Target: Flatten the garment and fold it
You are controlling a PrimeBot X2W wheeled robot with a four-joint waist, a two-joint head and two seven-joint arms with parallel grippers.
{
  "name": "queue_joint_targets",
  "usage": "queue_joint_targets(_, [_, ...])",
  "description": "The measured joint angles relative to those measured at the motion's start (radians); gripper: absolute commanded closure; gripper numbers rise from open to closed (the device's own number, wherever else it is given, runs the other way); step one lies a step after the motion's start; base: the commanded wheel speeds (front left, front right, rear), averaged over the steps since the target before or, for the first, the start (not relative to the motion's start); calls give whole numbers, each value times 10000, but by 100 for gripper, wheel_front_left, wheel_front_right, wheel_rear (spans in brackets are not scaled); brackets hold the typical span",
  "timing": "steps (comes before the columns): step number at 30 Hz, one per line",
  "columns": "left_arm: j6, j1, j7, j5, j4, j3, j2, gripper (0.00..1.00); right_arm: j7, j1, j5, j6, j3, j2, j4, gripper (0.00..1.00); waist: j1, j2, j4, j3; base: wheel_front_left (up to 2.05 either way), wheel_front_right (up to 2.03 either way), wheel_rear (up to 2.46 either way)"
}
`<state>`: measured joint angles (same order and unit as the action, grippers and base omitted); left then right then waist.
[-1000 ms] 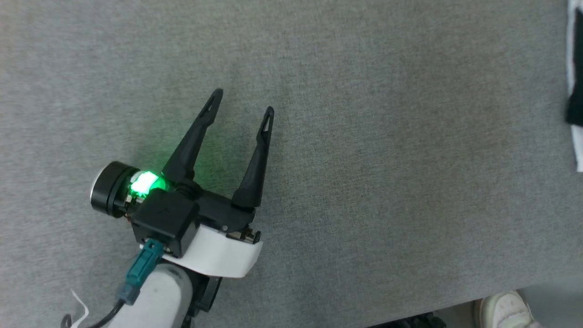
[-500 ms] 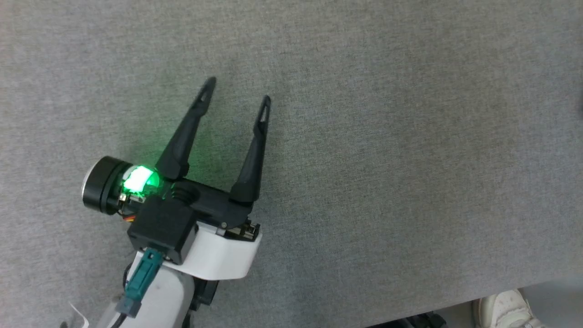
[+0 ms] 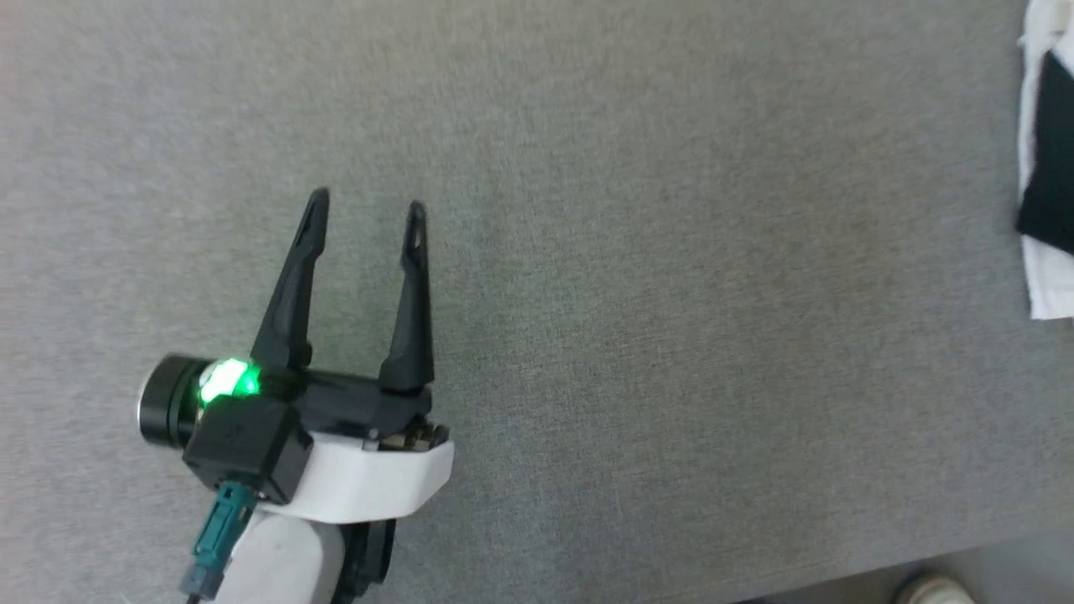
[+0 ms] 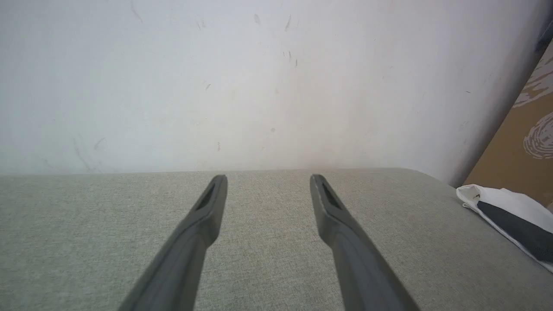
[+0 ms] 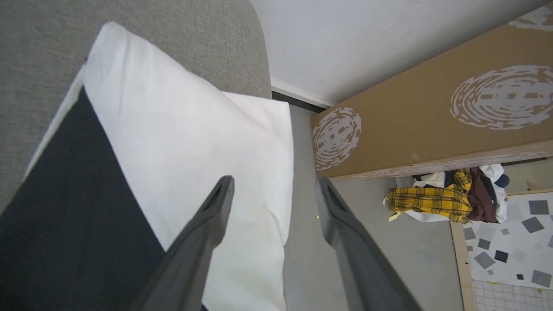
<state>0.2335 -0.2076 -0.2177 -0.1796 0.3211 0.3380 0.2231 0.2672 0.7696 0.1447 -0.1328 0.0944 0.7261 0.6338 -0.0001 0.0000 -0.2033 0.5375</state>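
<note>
White garment (image 5: 181, 129) (black-sleeved) under right tool (image 5: 274, 180)

The robot's left gripper (image 3: 367, 204): two long, tapering black fingers (image 3: 289, 294), each slotted near the tip, set on a black crossbar (image 3: 352, 403). A green light (image 3: 225, 379) glows beside a black cylindrical cap (image 3: 159, 411); a teal plug (image 3: 216, 533) enters a black box (image 3: 243, 445) next to a white wrist band (image 3: 369, 482) and a pale grey forearm (image 3: 281, 558). The right gripper (image 5: 274, 181) has matching dark grey slotted fingers

Found the garment (image 3: 1049, 184) at the table's (image 3: 671, 252) right edge (partly overhanging it), the left gripper (image 3: 367, 201) well apart, over the near-left part.
</note>
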Motion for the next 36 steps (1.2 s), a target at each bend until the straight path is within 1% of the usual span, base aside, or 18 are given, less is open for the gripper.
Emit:
queue_joint_targets(5, [54,660,-205,-316,-217,-201,-4,0,-757,-825,382,-2,-585,-930,-828,0,0,0,96,-919,0,0,0])
queue_joint_targets(11, [48,1375,-291,-759,-418,-414,-12,0,-1756,-2253,736,0,-1463,-2245,-2796,0,-1,0,290,-2089,0,0,0])
queue_joint_targets(16, [46,1969,-303,-1011,-777,-481,4,0,-2393,-3879,343,2,-2038,-3432,-4663,0,-2,0,501,-3048,0,0,0])
queue_joint_targets(24, [56,2592,-353,-1292,-1166,-656,-50,0,-3045,-6273,-493,0,-2383,-5099,-6753,0,-2,0,962,-4353,0,0,0])
queue_joint_targets(29, [52,2804,-380,-1158,-1551,-625,-12,0,-3494,-7195,-1009,0,-2535,-6100,-7396,0,0,0,1427,-4844,0,0,0])
queue_joint_targets(32, [52,2891,-380,-1101,-1960,-606,-4,0,-3691,-7543,-1204,0,-2508,-6427,-7367,0,0,0,1682,-5049,0,0,0])
queue_joint_targets(36, [46,2889,-382,-1108,-2522,-573,-33,0,-4061,-7860,-1498,0,-2602,-6665,-6989,0,0,0,1950,-5226,0,0,0])
